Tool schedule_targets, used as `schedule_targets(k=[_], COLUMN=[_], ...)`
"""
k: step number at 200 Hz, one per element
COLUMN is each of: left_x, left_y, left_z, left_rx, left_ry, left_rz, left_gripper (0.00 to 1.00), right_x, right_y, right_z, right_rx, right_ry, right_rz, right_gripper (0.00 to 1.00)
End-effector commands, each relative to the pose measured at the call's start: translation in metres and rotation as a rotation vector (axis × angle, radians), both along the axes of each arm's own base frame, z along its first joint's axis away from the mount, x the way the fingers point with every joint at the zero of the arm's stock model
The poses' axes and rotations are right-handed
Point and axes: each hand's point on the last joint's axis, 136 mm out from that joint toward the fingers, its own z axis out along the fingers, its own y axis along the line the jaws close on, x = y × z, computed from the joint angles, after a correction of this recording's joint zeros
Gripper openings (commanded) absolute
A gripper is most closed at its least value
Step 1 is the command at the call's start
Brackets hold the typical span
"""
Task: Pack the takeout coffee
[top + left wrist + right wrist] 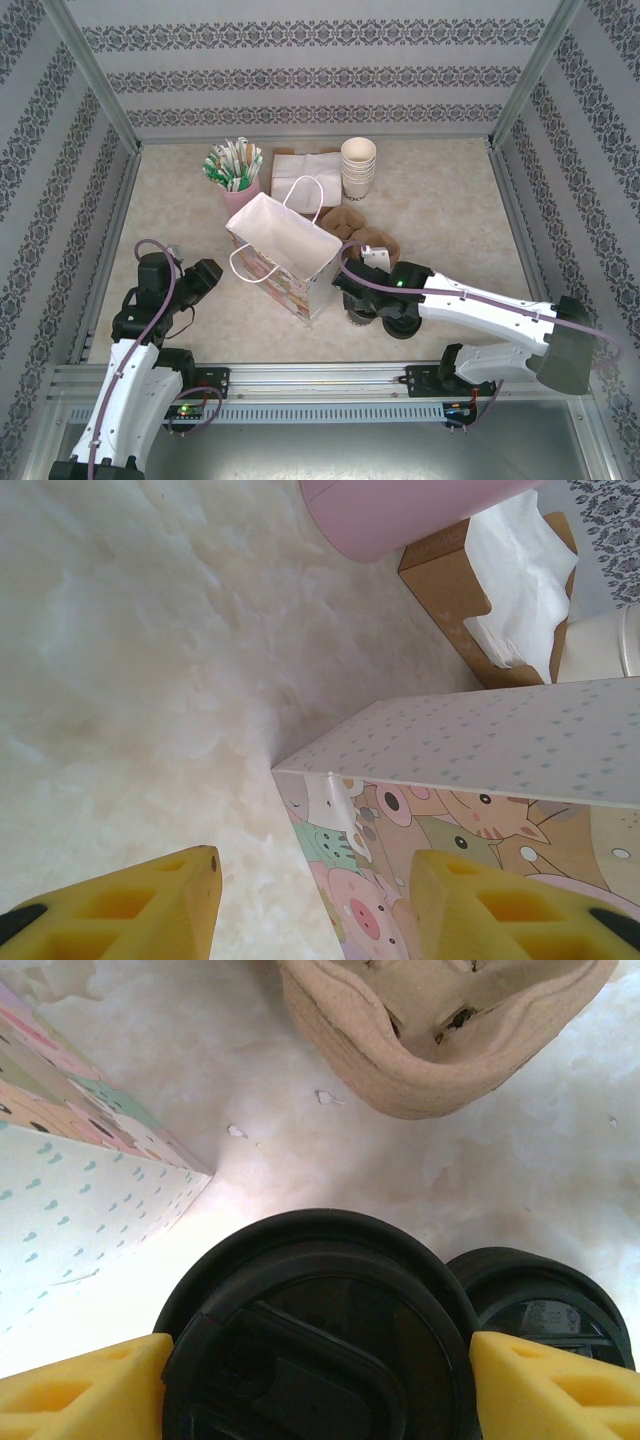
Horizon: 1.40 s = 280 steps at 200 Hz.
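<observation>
Left hand point(312, 882) agape, right hand point(320, 1360) opening.

Bright, even overhead light, soft shadows. Glare whites out tabletop point(290, 1180) by the bag point(90, 1200); takeout coffee point(320, 1350) blurry close-up in rt wrist cam.

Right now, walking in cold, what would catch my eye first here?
The white gift bag with cartoon animals, standing open mid-table. Just right of it, the right gripper opens around the takeout coffee at its black lid. Behind them stands a stack of paper cups.
</observation>
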Motion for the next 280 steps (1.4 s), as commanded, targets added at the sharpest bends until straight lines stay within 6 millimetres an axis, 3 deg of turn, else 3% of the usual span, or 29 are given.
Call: schedule_targets(k=[1,128,175,195,216,239,280], left_x=[-0.003,-0.003,-0.005,-0.006,-0.006,-0.007,-0.003], left_y=[0.0,0.001,0.001,0.001,0.0,-0.001,-0.003], left_z=[0.002,0.002,0.005,0.006,0.009,0.011,0.02], left_rx=[-0.004,0.003,0.033,0.038,0.043,0.045,0.036], left_ry=[0.005,0.006,0.002,0.002,-0.007,-0.014,-0.047], left_rz=[0.0,-0.005,-0.025,-0.036,-0.049,-0.053,-0.064], left_gripper=[0.53,0.53,0.53,0.55,0.56,0.56,0.57], right_x=[-0.006,-0.001,0.01,0.004,0.0,-0.025,-0.032], right_y=[-0.005,0.004,0.008,0.018,0.014,0.014,0.004], right_z=[0.005,0.027,0.072,0.082,0.079,0.062,0.044], right_rx=[-0.013,-0.001,-0.084,-0.13,-0.184,-0.016,0.135], right_ry=[0.037,0.001,-0.186,-0.268,-0.341,-0.265,-0.143], right_rz=[0.012,0.091,0.454,0.753,0.955,1.178,1.223], right_gripper=[0.76,0.79,0.77,0.75,0.74,0.79,0.8])
